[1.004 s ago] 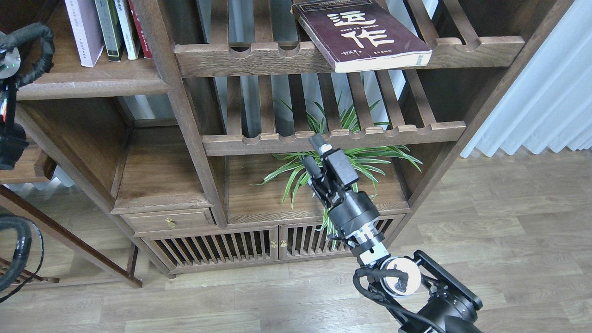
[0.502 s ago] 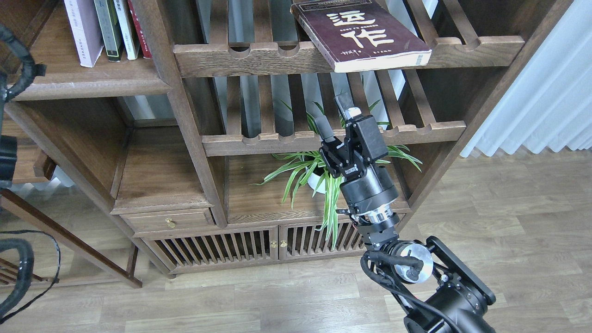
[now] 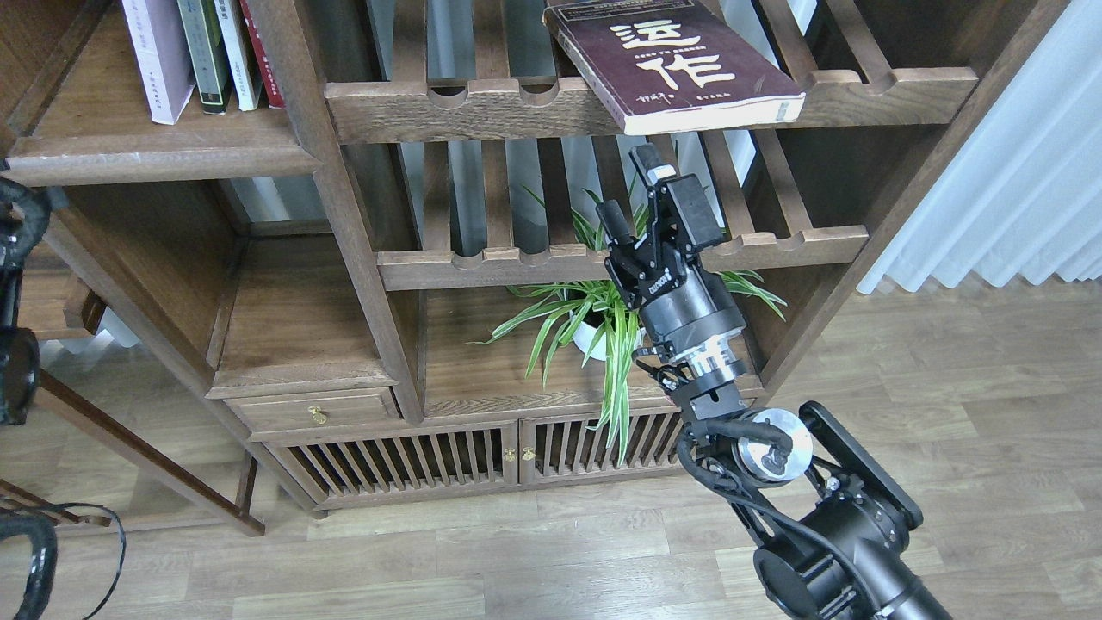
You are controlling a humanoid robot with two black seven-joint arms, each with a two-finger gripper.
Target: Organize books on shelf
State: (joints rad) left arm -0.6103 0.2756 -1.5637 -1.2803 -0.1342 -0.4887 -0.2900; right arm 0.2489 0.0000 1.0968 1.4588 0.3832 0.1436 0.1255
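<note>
Dark wooden shelving fills the view above a plank floor, with a pale curtain [image 3: 1016,172] at the right. On the top slatted rack [image 3: 482,108] the maroon book [image 3: 680,65] lies flat and skewed, one corner jutting out past the scalloped rail. Directly below it the right claw [image 3: 633,194] points upward with its fingers spread apart and nothing between them, close under the overhanging corner but not touching. Of the left arm only cabling and dark arm parts show at the left edge; its claw is not in view.

The main risk is that a rising finger nudges the corner from beneath and tips the book off the rail, or pushes it back between the slats. A pinch taken only at the corner could also let the heavy volume swing and slip.

Room is tight: the lower rack [image 3: 603,254] sits just behind the wrist and the plant [image 3: 594,319] is under it. Open space lies toward the viewer and to the left, where the shelf [image 3: 164,146] carries the lavender book [image 3: 155,60] and grey book [image 3: 202,56] upright, with bare board in front.
</note>
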